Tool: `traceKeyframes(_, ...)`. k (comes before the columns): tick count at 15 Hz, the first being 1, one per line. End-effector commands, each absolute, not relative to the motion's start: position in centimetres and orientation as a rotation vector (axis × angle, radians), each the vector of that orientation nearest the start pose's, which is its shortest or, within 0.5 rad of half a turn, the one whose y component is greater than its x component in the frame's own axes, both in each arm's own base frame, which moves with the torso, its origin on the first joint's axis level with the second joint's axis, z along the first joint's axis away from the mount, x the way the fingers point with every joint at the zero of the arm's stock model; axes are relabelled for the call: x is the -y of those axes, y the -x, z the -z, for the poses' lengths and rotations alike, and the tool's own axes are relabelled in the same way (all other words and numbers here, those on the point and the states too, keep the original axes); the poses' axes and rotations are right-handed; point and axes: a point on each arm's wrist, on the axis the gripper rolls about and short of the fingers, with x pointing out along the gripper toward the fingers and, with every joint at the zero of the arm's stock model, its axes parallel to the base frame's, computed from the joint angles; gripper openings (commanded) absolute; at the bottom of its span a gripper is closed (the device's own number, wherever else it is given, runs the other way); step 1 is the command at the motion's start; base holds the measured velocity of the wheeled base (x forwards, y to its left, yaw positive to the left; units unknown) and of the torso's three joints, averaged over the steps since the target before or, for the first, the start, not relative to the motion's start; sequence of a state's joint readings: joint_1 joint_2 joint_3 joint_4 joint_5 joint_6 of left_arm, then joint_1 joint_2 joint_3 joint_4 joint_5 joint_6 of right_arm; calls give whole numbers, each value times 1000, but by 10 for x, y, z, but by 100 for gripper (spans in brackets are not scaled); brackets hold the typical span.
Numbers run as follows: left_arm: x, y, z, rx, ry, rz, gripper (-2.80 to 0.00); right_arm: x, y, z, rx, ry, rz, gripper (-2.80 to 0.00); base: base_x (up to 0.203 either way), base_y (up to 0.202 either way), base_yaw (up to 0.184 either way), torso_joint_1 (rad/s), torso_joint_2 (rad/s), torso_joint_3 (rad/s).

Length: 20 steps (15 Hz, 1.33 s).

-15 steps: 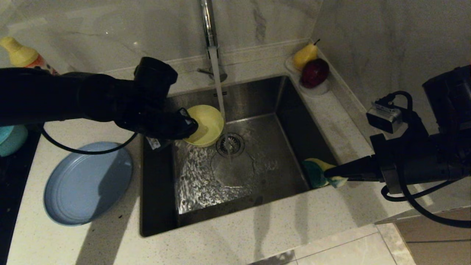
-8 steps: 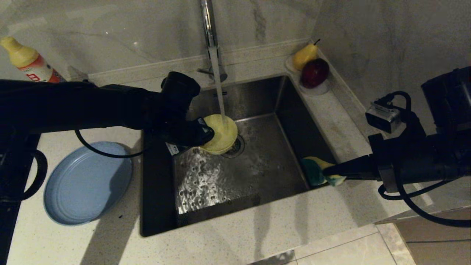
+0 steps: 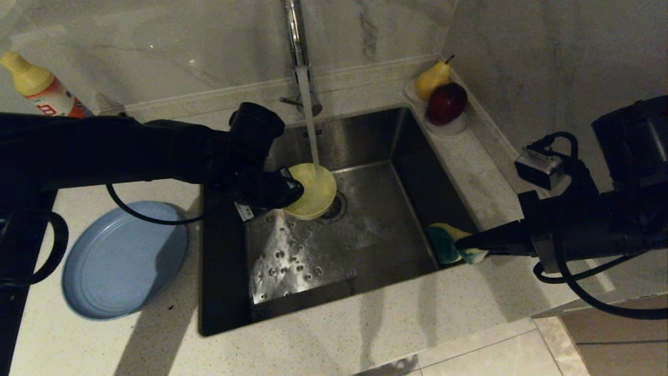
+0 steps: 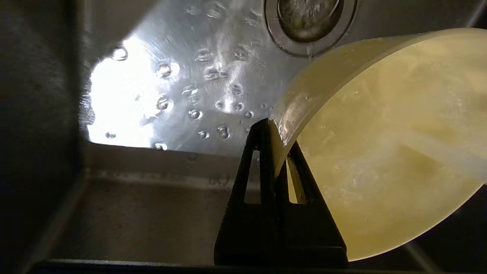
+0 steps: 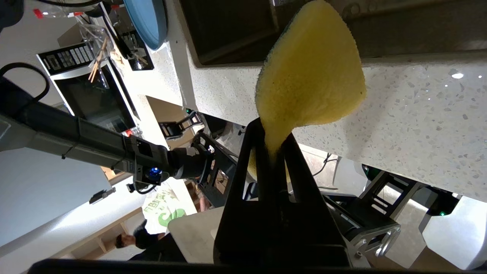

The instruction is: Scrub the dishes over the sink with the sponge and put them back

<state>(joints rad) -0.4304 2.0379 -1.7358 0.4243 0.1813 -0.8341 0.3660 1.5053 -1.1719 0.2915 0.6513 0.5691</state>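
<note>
Now rinsing: left gripper (image 4: 279,131) clamped on pale-yellow bowl (image 3: 312,190) rim under tap stream, over sink (image 3: 365,245); right gripper (image 5: 274,142) pinching sponge (image 3: 455,244) at sink's edge. Risk: wet rim slipping, bowl dropping.

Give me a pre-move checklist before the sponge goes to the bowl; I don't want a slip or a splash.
1. Left gripper shut on the pale-yellow bowl at its rim: ok.
2. Bowl over the sink, tilted under the tap stream: ok.
3. Right gripper shut on the sponge, pinched at one end: ok.
4. Sponge touching the bowl: not ok; it hangs at the sink's right edge, well apart.
5. Path between sponge and bowl free across the basin: ok.
6. Which sponge face will meet the bowl: cannot tell.
</note>
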Motion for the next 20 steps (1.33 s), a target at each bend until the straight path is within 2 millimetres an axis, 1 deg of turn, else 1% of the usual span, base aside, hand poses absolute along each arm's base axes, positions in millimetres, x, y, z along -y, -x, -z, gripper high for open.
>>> traceKeyframes(1,153,-349,-244,-673,590,-82,-280,-101,-226,-259,-903,-597,-780,-280,0,0,0,0,0,0)
traceKeyframes(5,123,-315,-277,-524,542,-184,-280,-100,-223,-261,-899,-596,-784,-280,0,0,0,0,0,0)
traceKeyframes(8,105,-285,-304,-366,538,-158,-280,-100,-221,-261,-902,-600,-781,-280,0,0,0,0,0,0)
traceKeyframes(10,99,-276,-313,-239,510,-121,-280,-99,-219,-263,-898,-600,-781,-280,0,0,0,0,0,0)
traceKeyframes(13,98,-278,-314,-102,445,-139,-280,-96,-212,-267,-883,-601,-786,-280,0,0,0,0,0,0)
traceKeyframes(15,99,-281,-309,-33,406,-126,-280,-95,-208,-268,-879,-600,-790,-280,0,0,0,0,0,0)
traceKeyframes(17,100,-284,-303,42,368,-104,-280,-95,-210,-268,-879,-600,-787,-280,0,0,0,0,0,0)
traceKeyframes(20,102,-288,-289,136,294,-45,-280,-96,-211,-266,-882,-597,-786,-280,0,0,0,0,0,0)
